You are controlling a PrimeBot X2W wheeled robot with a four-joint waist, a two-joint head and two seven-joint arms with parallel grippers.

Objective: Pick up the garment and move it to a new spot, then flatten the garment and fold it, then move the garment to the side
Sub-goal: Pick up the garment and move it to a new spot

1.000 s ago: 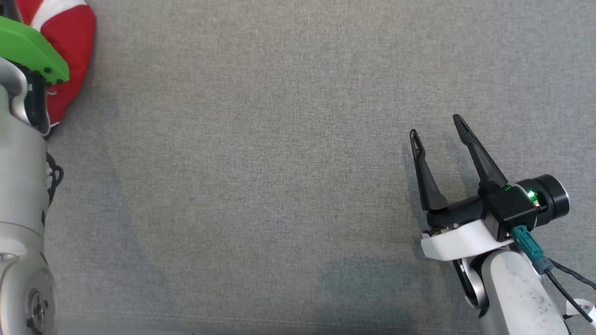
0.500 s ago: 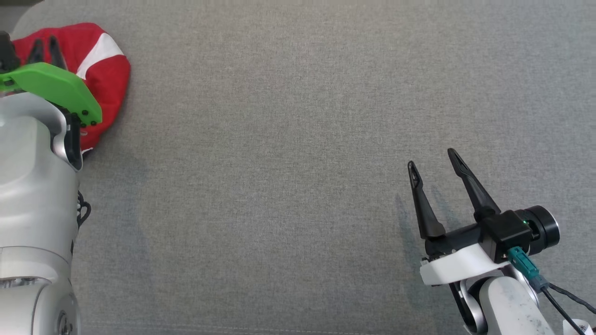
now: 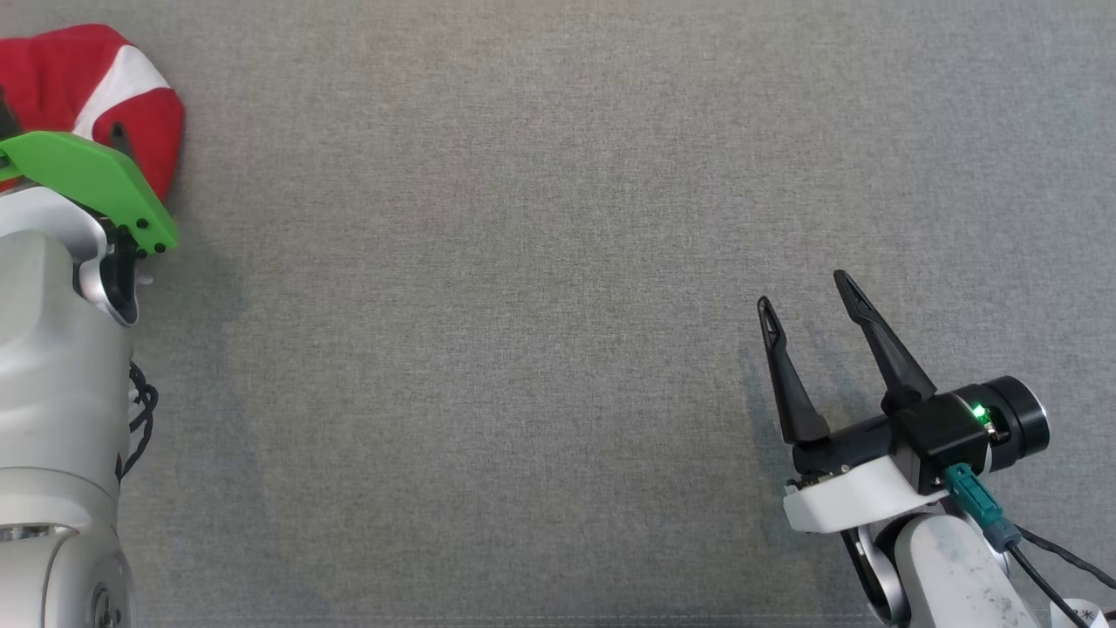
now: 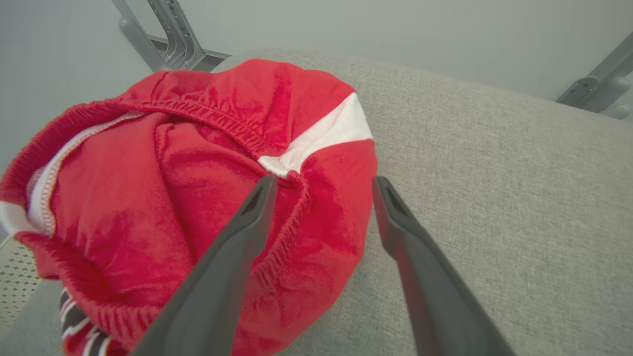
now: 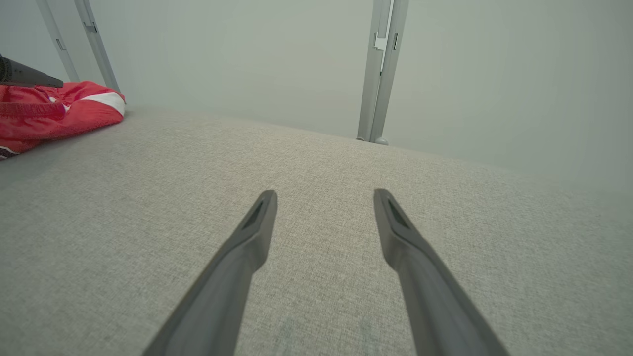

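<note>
The garment point(image 3: 96, 70) is red with a white stripe and lies bunched at the far left corner of the grey cloth surface point(image 3: 523, 305). In the left wrist view the garment point(image 4: 188, 198) shows an elastic waistband, and my left gripper point(image 4: 322, 182) stands open just above its right part, gripping nothing. In the head view the green wrist cover point(image 3: 87, 179) hides most of that gripper. My right gripper point(image 3: 804, 290) is open and empty at the lower right, far from the garment point(image 5: 54, 113), and in its own wrist view the right gripper point(image 5: 324, 194) hovers over bare cloth.
Metal frame posts point(image 5: 381, 69) stand behind the surface's far edge, and more frame bars point(image 4: 168, 29) stand just behind the garment's corner. The surface's left edge runs close under the garment. A seam marks the near edge point(image 3: 523, 621).
My left gripper has gone from shut to open, letting go of the garment, which stays at the far left corner. The head view has shifted. The right gripper stays open.
</note>
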